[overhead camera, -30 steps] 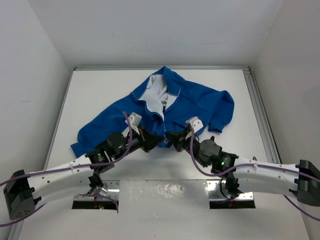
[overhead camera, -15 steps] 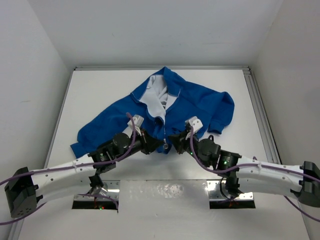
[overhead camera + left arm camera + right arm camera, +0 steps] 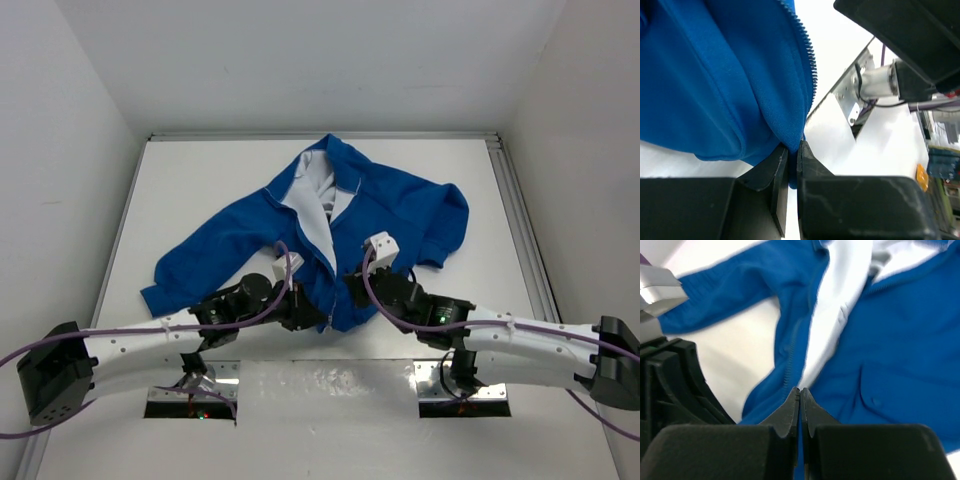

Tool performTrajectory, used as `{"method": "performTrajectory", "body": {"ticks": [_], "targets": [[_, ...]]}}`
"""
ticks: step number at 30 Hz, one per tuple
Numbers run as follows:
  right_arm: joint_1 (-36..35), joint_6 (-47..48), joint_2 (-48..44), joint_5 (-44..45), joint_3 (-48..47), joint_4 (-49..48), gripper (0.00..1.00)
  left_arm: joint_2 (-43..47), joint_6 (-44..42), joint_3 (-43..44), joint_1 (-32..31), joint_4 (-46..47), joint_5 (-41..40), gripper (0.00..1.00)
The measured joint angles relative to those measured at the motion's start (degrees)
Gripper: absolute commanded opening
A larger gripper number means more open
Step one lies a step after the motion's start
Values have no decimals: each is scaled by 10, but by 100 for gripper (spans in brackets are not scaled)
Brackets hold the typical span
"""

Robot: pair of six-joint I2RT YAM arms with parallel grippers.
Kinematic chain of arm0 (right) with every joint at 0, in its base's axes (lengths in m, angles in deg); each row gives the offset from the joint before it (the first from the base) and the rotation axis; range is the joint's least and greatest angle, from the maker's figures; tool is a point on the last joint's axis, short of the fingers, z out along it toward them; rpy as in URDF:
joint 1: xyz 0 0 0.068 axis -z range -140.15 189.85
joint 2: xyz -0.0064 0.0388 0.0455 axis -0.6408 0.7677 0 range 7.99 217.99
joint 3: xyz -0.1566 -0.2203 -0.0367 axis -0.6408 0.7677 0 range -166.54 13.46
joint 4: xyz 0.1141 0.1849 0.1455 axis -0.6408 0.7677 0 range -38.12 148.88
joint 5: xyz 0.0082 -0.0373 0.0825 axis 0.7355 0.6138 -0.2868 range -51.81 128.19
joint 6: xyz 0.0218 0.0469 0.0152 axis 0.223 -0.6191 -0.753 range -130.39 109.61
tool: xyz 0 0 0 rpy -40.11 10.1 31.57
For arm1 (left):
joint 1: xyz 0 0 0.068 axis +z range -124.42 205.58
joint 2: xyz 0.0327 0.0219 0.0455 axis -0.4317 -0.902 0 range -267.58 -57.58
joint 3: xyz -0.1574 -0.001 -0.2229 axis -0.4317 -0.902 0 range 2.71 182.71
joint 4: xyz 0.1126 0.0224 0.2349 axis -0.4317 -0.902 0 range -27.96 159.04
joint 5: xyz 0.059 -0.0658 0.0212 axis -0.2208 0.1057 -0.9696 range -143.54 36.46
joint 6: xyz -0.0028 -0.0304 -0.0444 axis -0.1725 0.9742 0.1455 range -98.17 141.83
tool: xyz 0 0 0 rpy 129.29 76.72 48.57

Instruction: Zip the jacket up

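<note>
The bright blue jacket point(image 3: 400, 215) lies spread on the white table, its front open and the white lining point(image 3: 312, 212) showing. My left gripper point(image 3: 320, 318) is shut on the bottom hem of the jacket's left front edge. In the left wrist view point(image 3: 793, 150) blue fabric point(image 3: 715, 75) is pinched between the jaws, with zipper teeth point(image 3: 809, 55) running up from them. My right gripper point(image 3: 350, 298) is shut on nothing, above the jacket front. In the right wrist view point(image 3: 800, 391) blue fabric point(image 3: 910, 340) shows behind the closed, empty jaws.
The table has white walls on three sides and a metal rail point(image 3: 520, 230) along its right side. Metal base plates point(image 3: 195, 395) point(image 3: 465, 390) sit at the near edge. The right arm point(image 3: 900, 35) is close beside the left gripper, and the left arm point(image 3: 670, 375) is beside the right one.
Both grippers have moved toward the near edge, the left one drawing the bottom hem with it. The jacket front has stretched longer and shows more white lining.
</note>
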Motion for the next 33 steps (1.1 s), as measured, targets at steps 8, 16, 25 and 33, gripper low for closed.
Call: {"method": "performTrajectory", "body": {"ticks": [8, 16, 25, 33], "targets": [[-3, -30, -14, -115, 0, 101, 0, -2, 8, -6, 9, -1, 27, 0], [-182, 111, 9, -128, -40, 166, 16, -25, 6, 5, 64, -8, 101, 0], [-229, 220, 86, 24, -54, 153, 54, -43, 13, 5, 85, -2, 146, 0], [-230, 287, 135, 107, -44, 99, 55, -58, 36, 9, 91, 14, 166, 0]]}}
